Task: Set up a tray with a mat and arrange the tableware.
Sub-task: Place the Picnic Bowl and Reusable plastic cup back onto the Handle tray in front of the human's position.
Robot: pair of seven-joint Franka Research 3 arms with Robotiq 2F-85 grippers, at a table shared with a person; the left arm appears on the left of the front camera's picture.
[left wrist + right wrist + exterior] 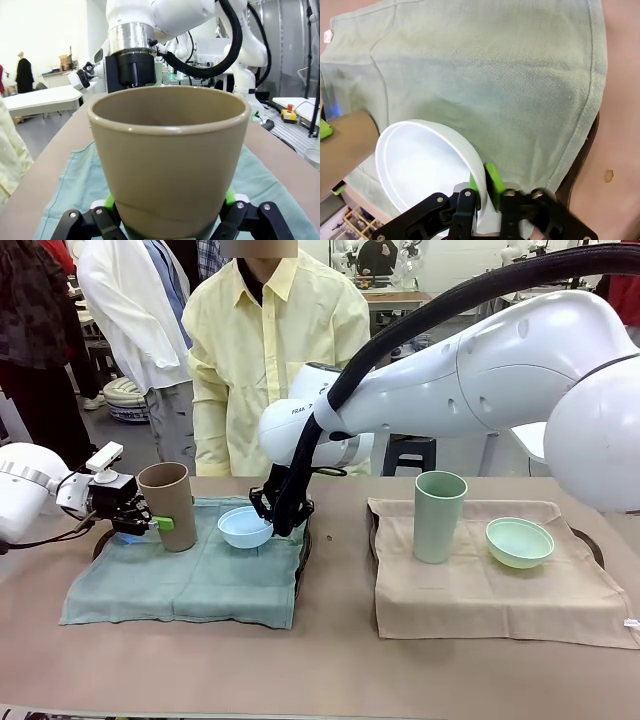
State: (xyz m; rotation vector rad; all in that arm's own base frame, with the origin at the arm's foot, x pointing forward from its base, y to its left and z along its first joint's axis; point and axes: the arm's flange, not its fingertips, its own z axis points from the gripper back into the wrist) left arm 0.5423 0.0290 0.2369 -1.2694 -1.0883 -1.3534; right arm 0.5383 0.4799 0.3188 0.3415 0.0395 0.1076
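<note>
My left gripper (150, 523) is shut on the lower part of the upright tan-brown tumbler (170, 505), which stands at the left of the teal-green mat (190, 585). In the left wrist view the green pads (109, 202) press both sides of the tumbler (167, 150). My right gripper (278, 512) reaches across and pinches the near rim of the pale blue bowl (245, 527), which rests on the same mat. The right wrist view shows the bowl (420, 165) with its rim between the jaws of that gripper (482, 187). A dark tray rim (304, 540) peeks out from under the mat.
On the right lies a beige mat (480, 595) over another tray (595, 545). It carries a pale green tumbler (440, 515) and a pale green bowl (520, 542). A person in a yellow shirt (270, 350) stands at the far side. Bare table runs along the front.
</note>
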